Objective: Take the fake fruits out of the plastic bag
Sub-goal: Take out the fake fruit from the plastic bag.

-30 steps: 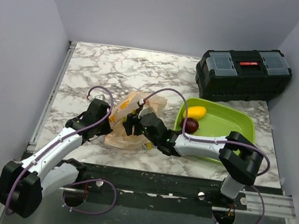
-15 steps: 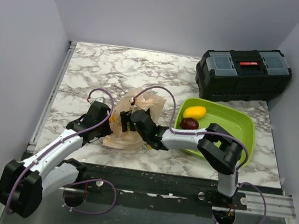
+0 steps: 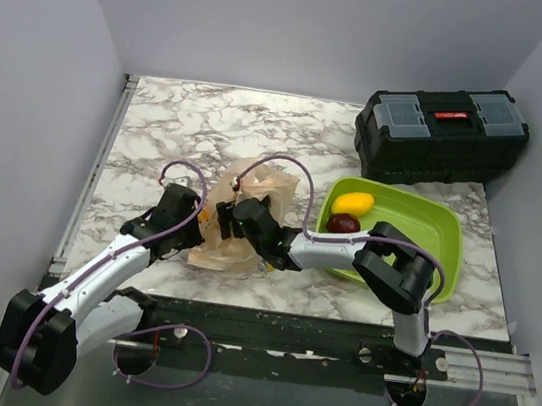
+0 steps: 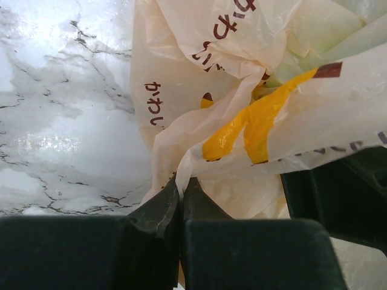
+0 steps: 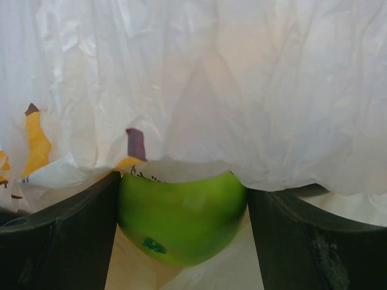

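The peach-orange plastic bag (image 3: 253, 185) lies crumpled on the marble table, left of the green tray. My left gripper (image 3: 189, 230) is shut on a fold of the bag's edge (image 4: 180, 175) at its left side. My right gripper (image 3: 230, 220) is inside the bag's mouth, its fingers (image 5: 60, 232) closed against both sides of the green apple (image 5: 181, 220), with bag film (image 5: 242, 90) draped over the apple's top. The yellow oval fruit (image 3: 352, 202) and the dark purple fruit (image 3: 343, 223) lie in the tray.
The lime-green tray (image 3: 412, 223) sits right of the bag, with my right forearm crossing its near left edge. A black toolbox (image 3: 442, 133) stands at the back right. White walls enclose the table.
My right gripper has moved left, deeper into the bag, and its arm has stretched out. My left gripper has stayed in place, holding the bag.
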Tool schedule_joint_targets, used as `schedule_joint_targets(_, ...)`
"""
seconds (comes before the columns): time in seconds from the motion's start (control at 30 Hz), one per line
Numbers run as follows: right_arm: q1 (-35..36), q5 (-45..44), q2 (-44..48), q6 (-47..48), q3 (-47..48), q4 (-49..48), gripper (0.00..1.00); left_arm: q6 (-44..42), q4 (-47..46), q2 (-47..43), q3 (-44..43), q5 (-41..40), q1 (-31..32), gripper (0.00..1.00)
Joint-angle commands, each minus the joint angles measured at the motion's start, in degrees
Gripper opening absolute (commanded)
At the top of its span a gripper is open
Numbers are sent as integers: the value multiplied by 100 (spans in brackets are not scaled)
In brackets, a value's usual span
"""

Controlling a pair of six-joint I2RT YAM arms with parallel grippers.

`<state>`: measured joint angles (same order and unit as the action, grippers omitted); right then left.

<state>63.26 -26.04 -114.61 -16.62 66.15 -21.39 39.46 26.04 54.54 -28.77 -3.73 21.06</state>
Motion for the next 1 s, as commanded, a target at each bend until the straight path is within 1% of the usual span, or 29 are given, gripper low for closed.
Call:
schedule_joint_targets(0.0, -16, 254, 541, -47, -230, 213, 53, -44, 39, -65, 18, 179, -32, 1)
schedule_joint_targets(0.2, -16, 796, 1303, -235, -639, 258, 39, -68, 84, -46, -81, 134, -32, 1)
schedule_joint_targets(0.43, -8, 1360, 1811, -426, -930, 520, 26, -86, 175, -32, -212, 92, -32, 1)
schedule_joint_targets(0.57, -14, 1911, 2016, -512, -1060, 701, 18, -123, 217, -65, -289, 89, -32, 1)
schedule_joint_targets(0.7, -14, 2230, 2330, -647, -1248, 705, 15, -101, 230, -36, -324, 77, -32, 1)
schedule_joint_targets(0.97, -11, 2829, 2974, -997, -1153, 531, 14, -80, 219, 47, -387, 89, -32, 1)
